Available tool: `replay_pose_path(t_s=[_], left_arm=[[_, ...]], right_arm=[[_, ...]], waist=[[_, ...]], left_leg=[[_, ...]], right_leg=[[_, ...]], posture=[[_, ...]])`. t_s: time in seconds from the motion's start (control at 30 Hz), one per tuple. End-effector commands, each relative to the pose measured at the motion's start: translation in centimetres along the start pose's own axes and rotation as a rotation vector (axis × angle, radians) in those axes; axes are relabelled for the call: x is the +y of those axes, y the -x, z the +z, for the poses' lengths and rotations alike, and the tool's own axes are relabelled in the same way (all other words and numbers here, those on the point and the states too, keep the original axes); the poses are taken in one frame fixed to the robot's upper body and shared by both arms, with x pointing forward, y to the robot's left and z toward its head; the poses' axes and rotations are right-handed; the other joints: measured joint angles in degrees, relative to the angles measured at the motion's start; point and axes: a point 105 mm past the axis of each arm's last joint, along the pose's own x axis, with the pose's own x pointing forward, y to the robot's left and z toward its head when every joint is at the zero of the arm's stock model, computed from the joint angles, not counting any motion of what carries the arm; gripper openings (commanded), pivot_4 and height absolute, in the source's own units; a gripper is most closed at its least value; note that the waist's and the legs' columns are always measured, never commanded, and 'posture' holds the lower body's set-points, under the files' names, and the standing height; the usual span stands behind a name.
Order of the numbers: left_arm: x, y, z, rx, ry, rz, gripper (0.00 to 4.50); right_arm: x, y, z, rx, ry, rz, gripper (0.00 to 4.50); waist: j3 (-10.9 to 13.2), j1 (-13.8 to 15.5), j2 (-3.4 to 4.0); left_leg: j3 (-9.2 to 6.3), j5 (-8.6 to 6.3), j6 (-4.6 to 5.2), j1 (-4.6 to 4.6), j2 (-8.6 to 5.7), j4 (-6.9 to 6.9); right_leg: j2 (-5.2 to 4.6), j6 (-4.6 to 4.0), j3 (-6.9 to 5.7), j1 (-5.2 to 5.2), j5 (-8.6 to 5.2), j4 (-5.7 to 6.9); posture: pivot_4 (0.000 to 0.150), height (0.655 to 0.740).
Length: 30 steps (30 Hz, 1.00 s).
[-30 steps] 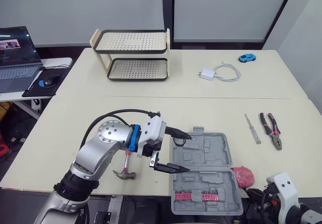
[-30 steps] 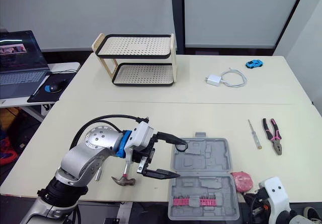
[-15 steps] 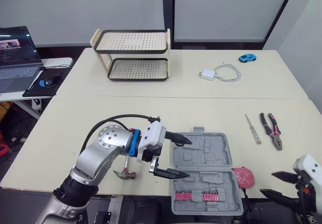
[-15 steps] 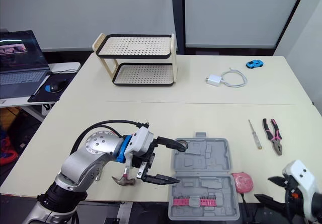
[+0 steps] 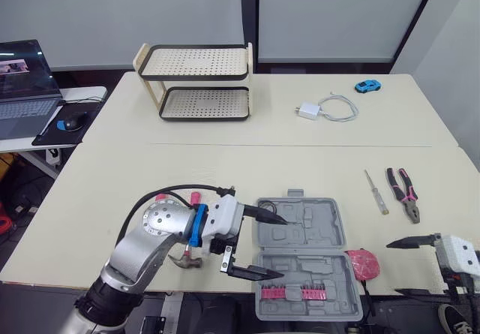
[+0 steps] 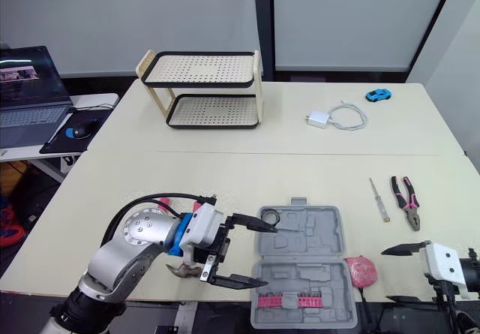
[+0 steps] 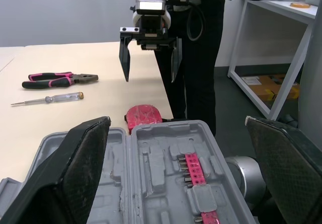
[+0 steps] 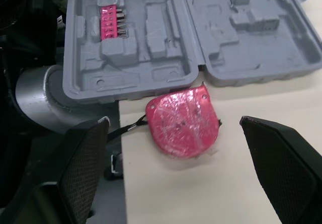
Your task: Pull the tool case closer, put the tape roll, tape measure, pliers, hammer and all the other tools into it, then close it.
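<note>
Cream tabletop (image 5: 225, 161): grey plastic tool case (image 5: 300, 233) open, unfilled, pink tape measure (image 5: 362, 263) at four o'clock; left gripper (image 5: 283, 248), right gripper (image 5: 393, 268) gape empty.

**Layout about the tool case.** The tool case (image 5: 304, 253) lies open at the near edge of the table (image 5: 225, 161), its near half jutting past that edge.

- **In the case:** a strip of bits (image 5: 292, 293) sits in the near half.
- **Right of the case:**
  - The tape measure (image 5: 362, 263) lies just beside it.
  - The right gripper (image 5: 391, 268) is beyond the tape measure, with its fingers apart.
- **Right of and behind the case:** the screwdriver (image 5: 376, 192), then the pliers (image 5: 403, 194).
- **Left of the case:** the hammer (image 5: 185, 257).
- **At the case's left side:** the left gripper (image 5: 283, 248), its fingers spread over both halves.
- **Far behind the case:**
  - The rack (image 5: 196, 82) stands to the left.
  - The charger (image 5: 309, 110) and toy car (image 5: 367, 86) lie to the right.
- **Far left of the case:** the laptop (image 5: 26, 79) and mouse (image 5: 66, 124).
</note>
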Motion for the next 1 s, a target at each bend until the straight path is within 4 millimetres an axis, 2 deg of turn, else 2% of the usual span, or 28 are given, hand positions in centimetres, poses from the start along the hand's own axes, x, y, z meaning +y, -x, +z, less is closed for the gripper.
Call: replay_pose_path(t_s=[0.03,0.3,0.53,1.0], left_arm=[[-0.6,-0.2,0.4,-0.002,-0.085,-0.014,4.5],[-0.8,-0.1,0.1,-0.019,-0.132,0.011,4.5],[-1.1,-0.1,0.5,-0.028,-0.127,0.003,4.5],[-1.4,-0.3,1.2,-0.027,-0.106,0.0,4.5]], right_arm=[[-0.4,-0.7,-0.2,-0.024,0.05,0.03,4.46],[-0.7,-2.3,-1.2,-0.025,0.047,0.073,4.46],[-0.8,-2.9,-2.5,0.005,0.048,0.08,4.46],[-1.5,-4.1,-3.3,0.028,0.057,0.09,4.46]], waist=[[0.01,0.01,-0.01],[-0.01,0.07,0.01],[-0.02,-0.03,0.04],[-0.03,-0.06,0.06]], left_leg=[[0.0,0.02,-0.04,0.0,0.0,0.01],[0.03,0.08,-0.14,0.0,-0.01,0.0],[0.08,0.08,-0.14,0.03,-0.01,0.0],[0.13,0.08,-0.14,0.09,0.0,-0.02]], right_leg=[[0.0,0.0,0.0,0.01,0.0,-0.01],[-0.01,-0.01,0.04,-0.01,0.0,-0.01],[-0.01,-0.01,0.09,-0.02,0.01,0.01],[0.0,-0.01,0.15,-0.01,0.01,0.03]], posture=[[0.15,0.74],[0.15,0.74],[0.15,0.74],[0.15,0.74]])
